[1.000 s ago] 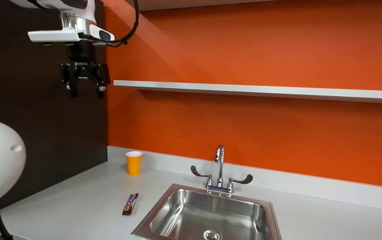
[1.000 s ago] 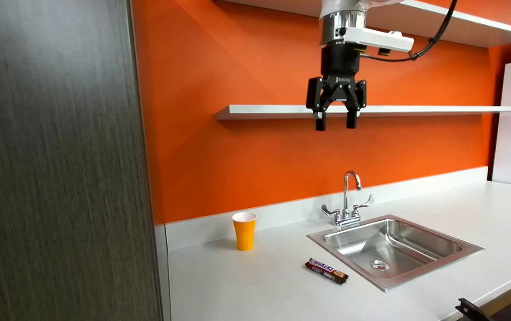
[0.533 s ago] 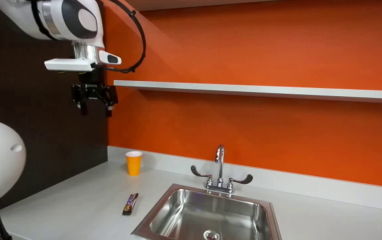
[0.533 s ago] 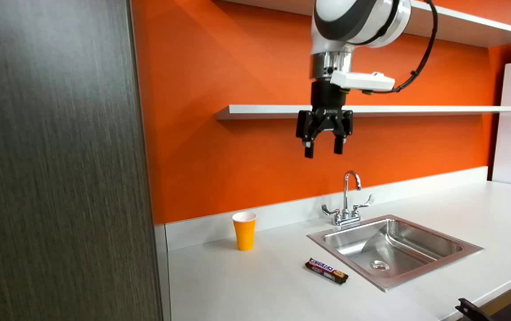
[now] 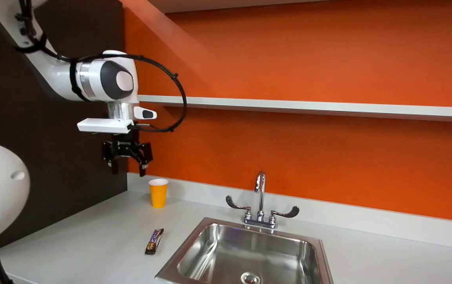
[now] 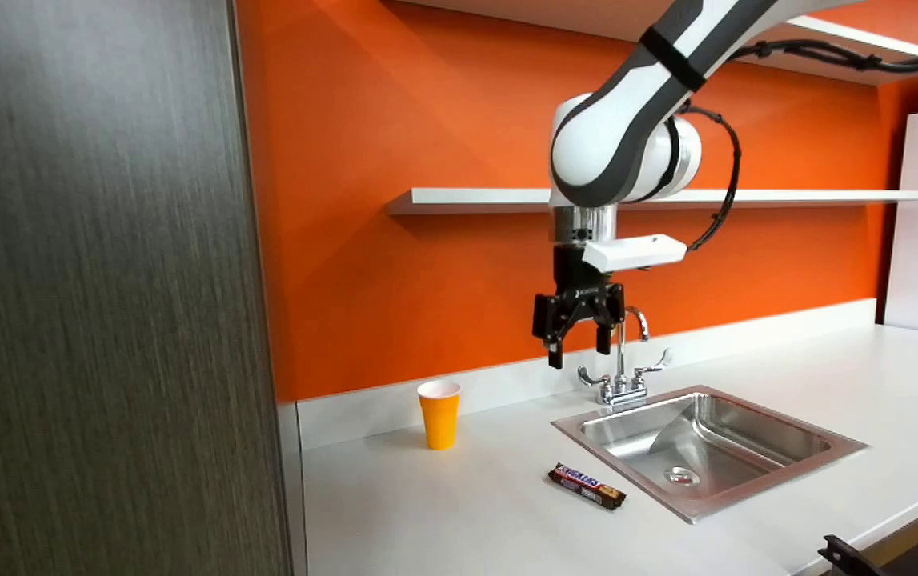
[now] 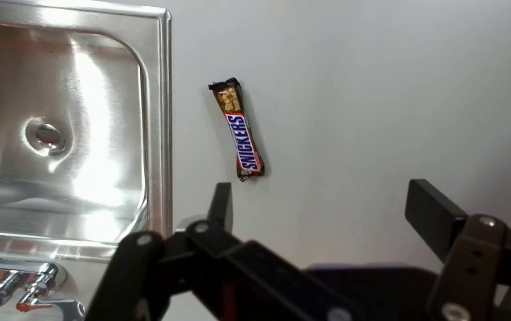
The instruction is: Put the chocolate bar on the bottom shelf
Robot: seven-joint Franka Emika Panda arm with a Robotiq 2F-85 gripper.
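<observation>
The chocolate bar (image 5: 154, 241), a slim dark Snickers wrapper, lies flat on the grey counter beside the sink. It also shows in an exterior view (image 6: 587, 486) and in the wrist view (image 7: 239, 131), beyond the left fingertip. My gripper (image 5: 129, 171) is open and empty, pointing down, well above the counter. It also shows in an exterior view (image 6: 579, 352) and in the wrist view (image 7: 320, 196), fingers wide apart. The bottom shelf (image 5: 289, 105) is a long light-grey ledge on the orange wall, also in an exterior view (image 6: 787, 195). It is higher than my gripper; the arm hides part of it.
A yellow-orange cup (image 5: 158, 195) stands near the back wall, also in an exterior view (image 6: 439, 420). The steel sink (image 7: 161, 133) adjoins the bar, with a faucet (image 5: 261, 197) behind it. An upper shelf (image 6: 507, 14) hangs above. A dark panel (image 6: 106, 320) bounds one side.
My arm has moved down, from bottom-shelf height to below it. In an exterior view the gripper has also shifted right, nearer the cup. The fingers stay open. The bar and cup have not moved.
</observation>
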